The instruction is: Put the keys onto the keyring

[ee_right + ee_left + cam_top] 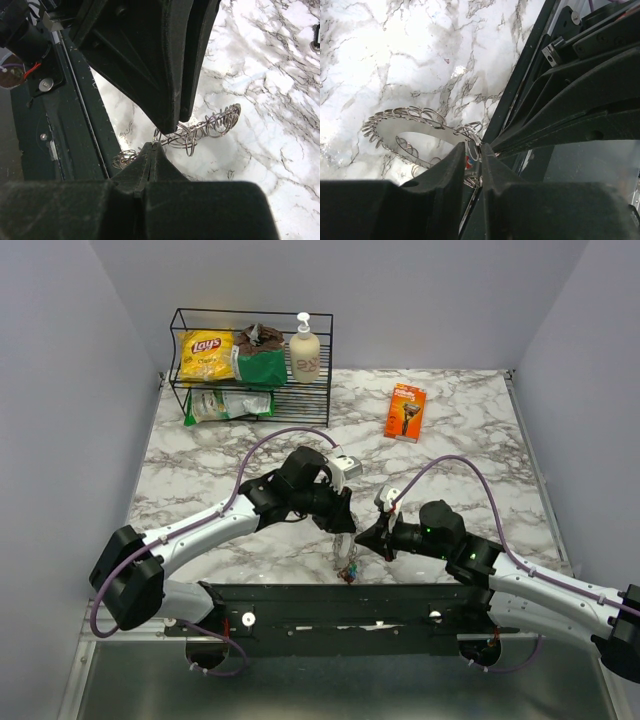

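The keyring (405, 131) is a silvery loop strung with many small split rings; it hangs above the marble. It also shows in the right wrist view (212, 126) and, small, in the top view (346, 548). My left gripper (347, 523) (474, 149) is part open around a ring of it from above. My right gripper (366, 536) (151, 146) is shut, with its tips pinching a thin ring wire right beside the left fingers (175, 65). The keys (349, 568) dangle below with coloured heads; a red and blue bit (468, 161) shows between the left fingers.
A black wire rack (250, 360) at the back left holds a Lays bag (205, 352), a green bag and a soap bottle (304, 350). An orange razor box (405, 411) lies at the back right. The black base rail (330, 605) runs just below the grippers.
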